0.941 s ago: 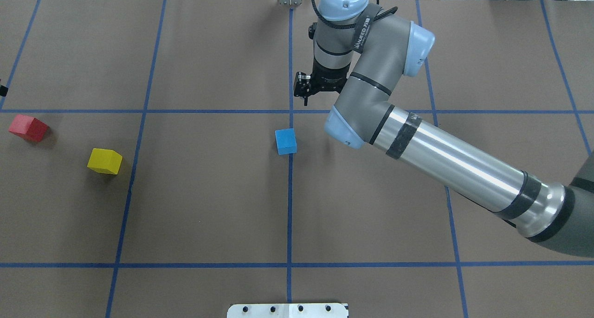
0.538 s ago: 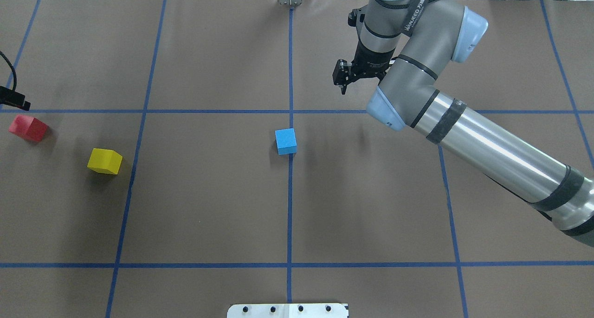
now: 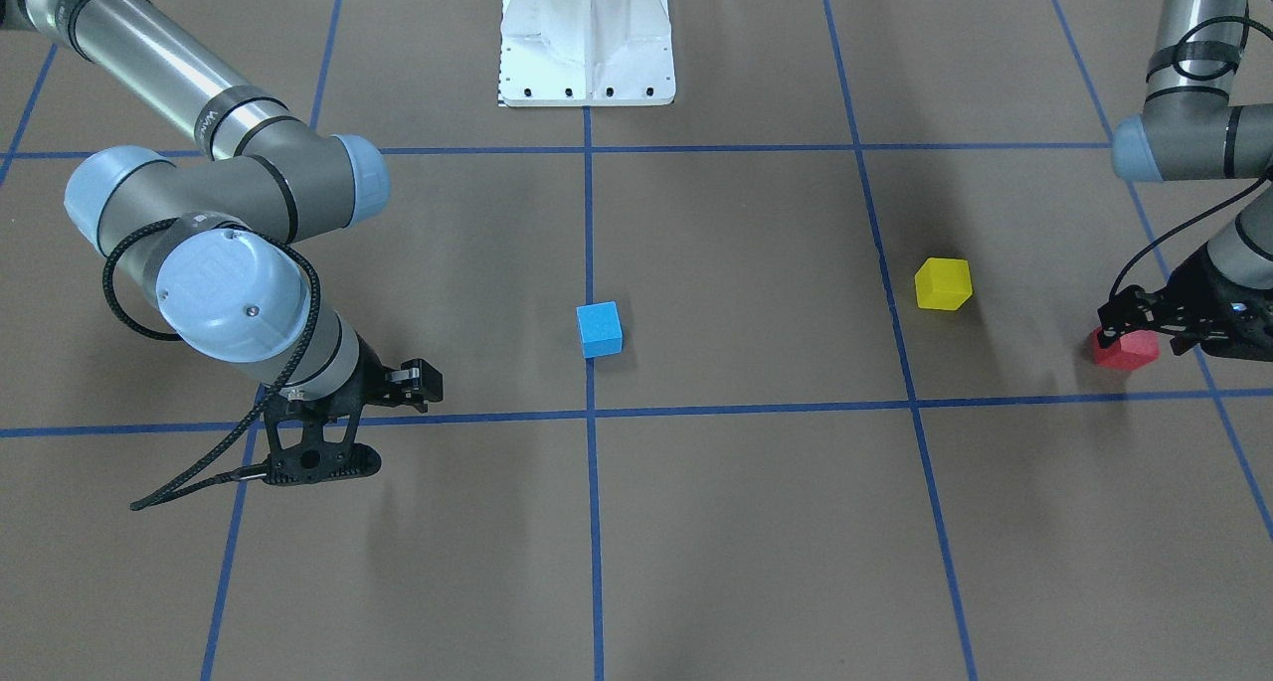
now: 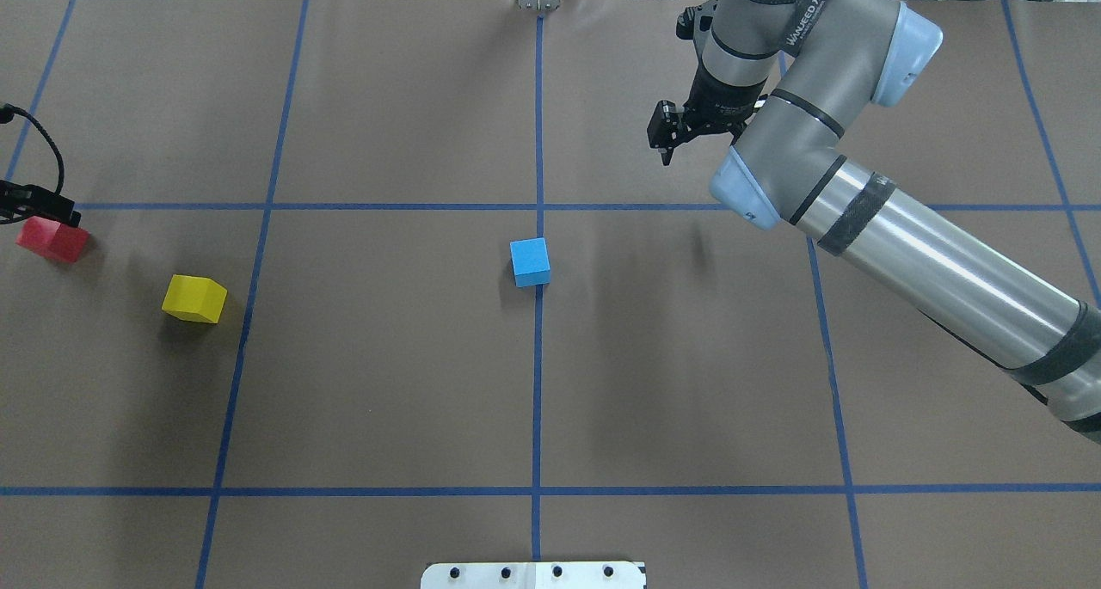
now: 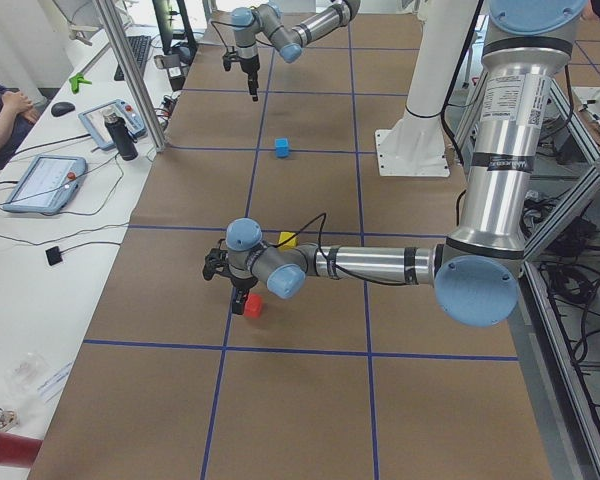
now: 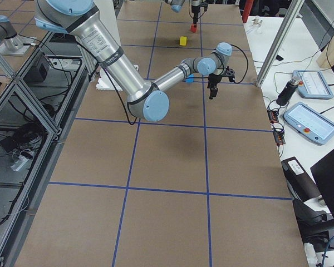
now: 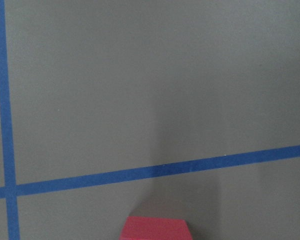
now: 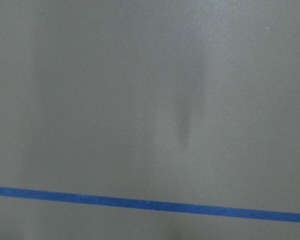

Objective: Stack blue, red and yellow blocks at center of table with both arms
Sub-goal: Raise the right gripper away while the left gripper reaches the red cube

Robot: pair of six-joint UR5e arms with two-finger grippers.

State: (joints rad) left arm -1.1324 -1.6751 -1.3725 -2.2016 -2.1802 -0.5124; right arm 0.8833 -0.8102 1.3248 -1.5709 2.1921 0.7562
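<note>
The blue block (image 4: 530,262) sits alone at the centre of the table (image 4: 387,383), the yellow block (image 4: 194,298) toward its left edge. At that edge the left gripper (image 3: 1144,325) hangs over the red block (image 3: 1125,348); it is open and not gripping it. The right gripper (image 4: 669,133) hovers empty near the far edge; whether its fingers are together or open cannot be told.

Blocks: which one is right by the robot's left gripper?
The red block. The left gripper hangs right over it at the table's edge. The yellow block and blue block sit apart, with no gripper near.
</note>
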